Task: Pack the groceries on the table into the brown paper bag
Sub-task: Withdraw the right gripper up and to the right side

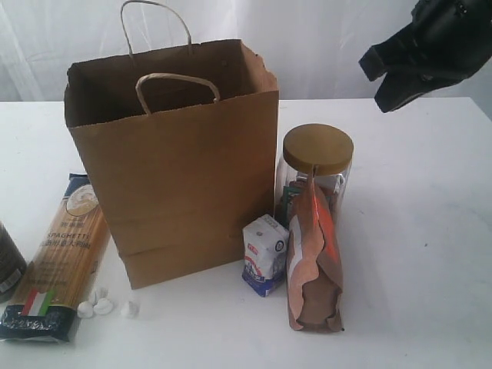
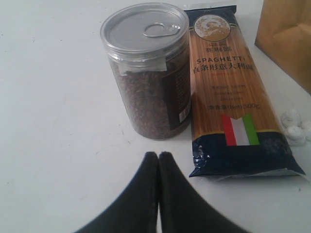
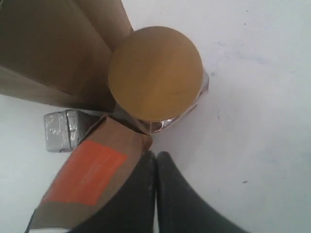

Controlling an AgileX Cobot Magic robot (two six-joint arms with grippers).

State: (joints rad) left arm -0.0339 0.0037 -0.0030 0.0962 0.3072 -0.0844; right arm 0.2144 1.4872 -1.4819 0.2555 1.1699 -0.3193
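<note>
- White table point(image 1: 415, 231), pale curtain point(image 1: 323, 46) behind.
- Brown paper bag point(image 1: 184, 177) — upright, open, mid-table.
- Left gripper point(image 2: 158, 158) and right gripper point(image 3: 155, 155) — both closed, empty.
- Spaghetti packet point(image 1: 65, 246) lies flat, left of the bag.
- Pouch point(image 1: 311, 261) leans on the gold-lidded jar point(image 1: 317, 150), right of the bag.
- Dark jar point(image 2: 148, 77) upright beside the spaghetti.
- Carton point(image 1: 264, 254) between bag and pouch.
- White lumps point(image 1: 100, 305) near the packet's end.

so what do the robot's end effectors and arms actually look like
The left end effector and right end effector look alike: each has two smooth matte black fingers, broad at the base and tapering to rounded tips. In the exterior view the right arm shows as a black, angular housing. No cables, markings or labels are visible on any of them.
</note>
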